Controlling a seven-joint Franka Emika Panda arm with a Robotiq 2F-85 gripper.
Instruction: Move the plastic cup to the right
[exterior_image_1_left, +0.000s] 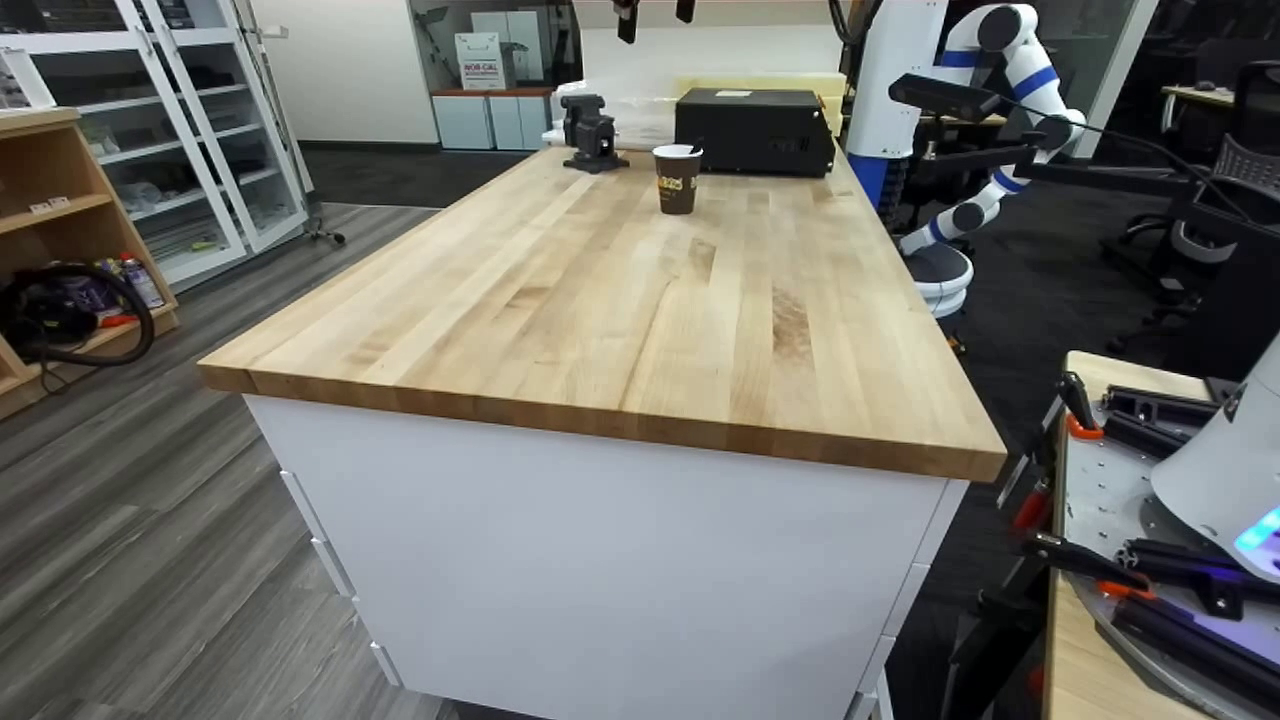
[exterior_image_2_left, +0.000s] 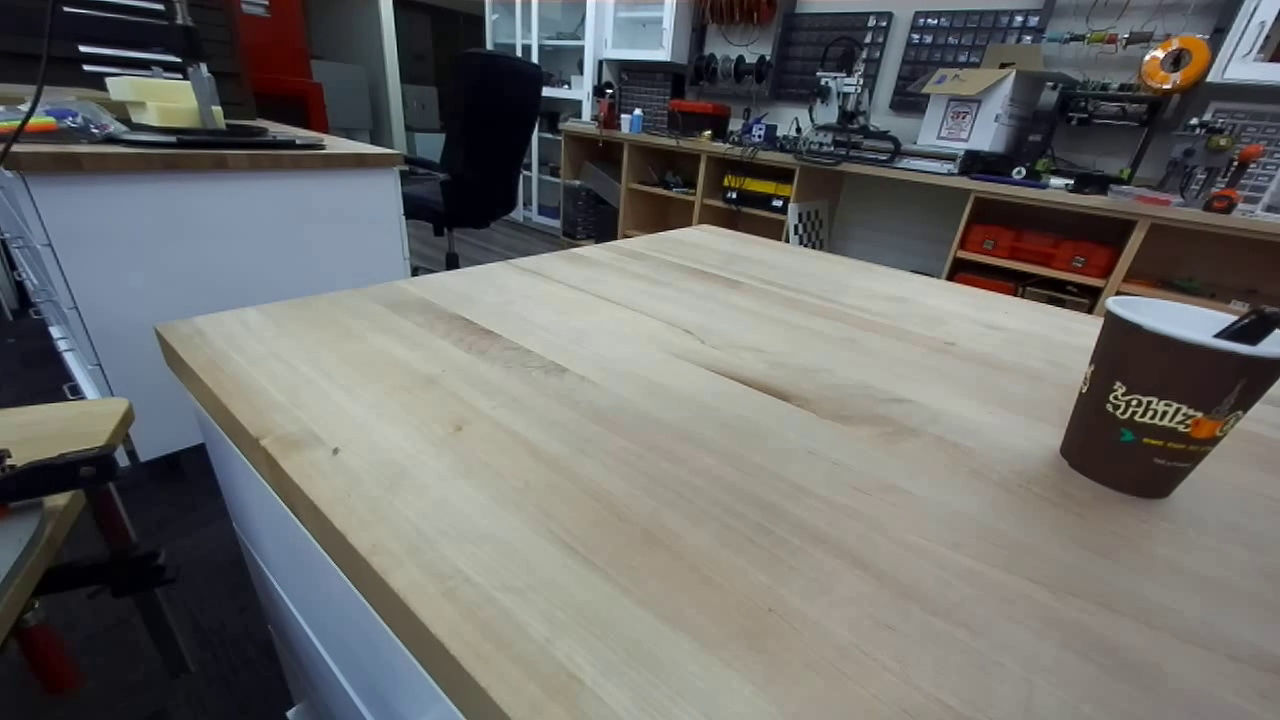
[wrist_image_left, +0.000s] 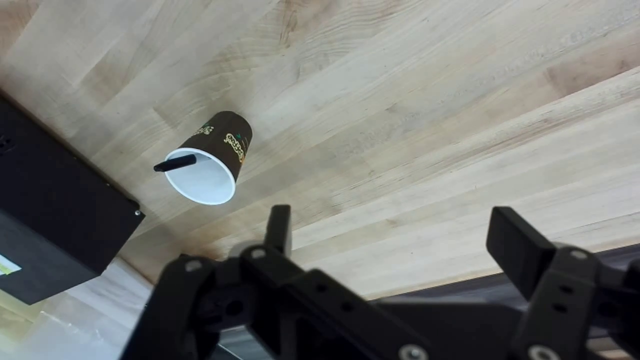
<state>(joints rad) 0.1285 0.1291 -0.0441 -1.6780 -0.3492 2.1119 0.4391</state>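
One upright Philz cup (exterior_image_2_left: 1165, 405), holding one black pen-like stick (wrist_image_left: 175, 163), stands on one butcher-block tabletop (exterior_image_1_left: 600, 300) near one black box (exterior_image_1_left: 752, 132); one gripper (wrist_image_left: 392, 227) hangs above, its two fingers (wrist_image_left: 517, 250) spread wide with nothing held, the cup outside the gap between them.

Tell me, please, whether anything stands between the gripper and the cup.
Nothing visible stands between the open gripper and the cup in the wrist view. However, a black stick pokes out of the cup, and the gripper might brush it when grasping.
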